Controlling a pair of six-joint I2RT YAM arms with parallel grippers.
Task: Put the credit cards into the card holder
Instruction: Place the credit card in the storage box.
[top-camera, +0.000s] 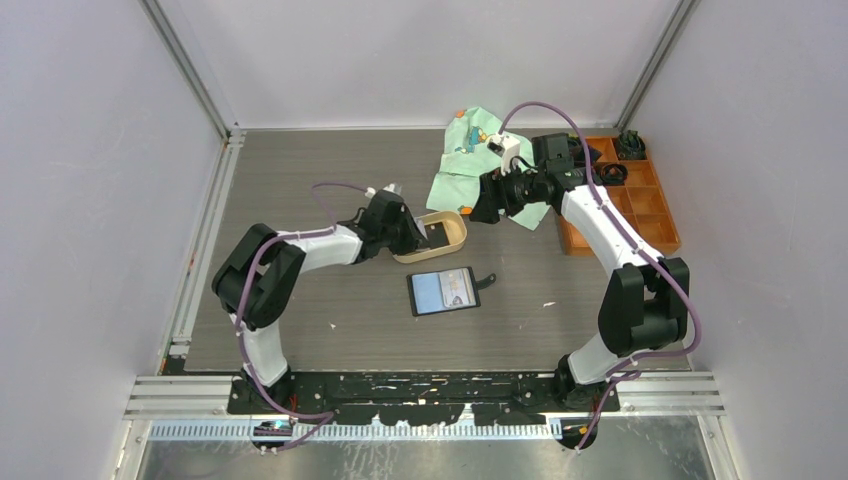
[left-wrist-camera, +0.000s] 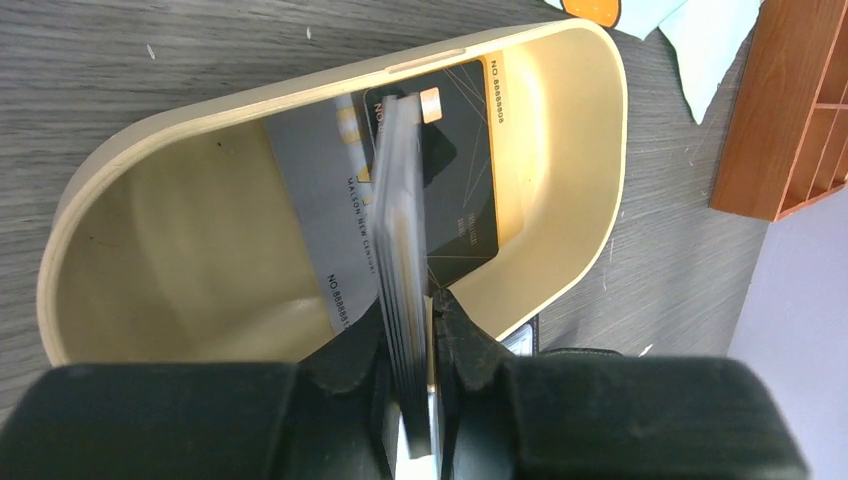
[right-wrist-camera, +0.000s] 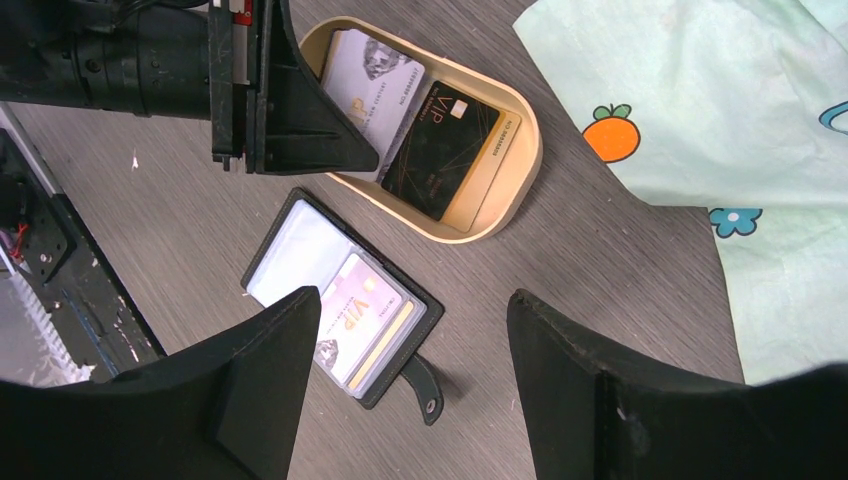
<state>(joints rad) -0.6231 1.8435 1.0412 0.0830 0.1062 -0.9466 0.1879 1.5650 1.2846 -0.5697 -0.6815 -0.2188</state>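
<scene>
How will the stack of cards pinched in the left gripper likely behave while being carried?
The stack of cards stands edge-on and straight with no sag, so it is probably stiff and light. The left gripper clamps only one end, and several thin layers show along the edge, so individual cards could slip or fan out.

Top view high above the near edge, looking down on table (top-camera: 300, 180), left wrist close over tray (left-wrist-camera: 560, 130), right wrist higher, sharing tray, card holder (right-wrist-camera: 330, 270).

Soft, even overhead light; shadows stay faint. Glare whitens the clear sleeve of the open black leather-like card holder (right-wrist-camera: 340, 300). The right gripper (right-wrist-camera: 410, 310), close to the lens, looks blurred.
</scene>
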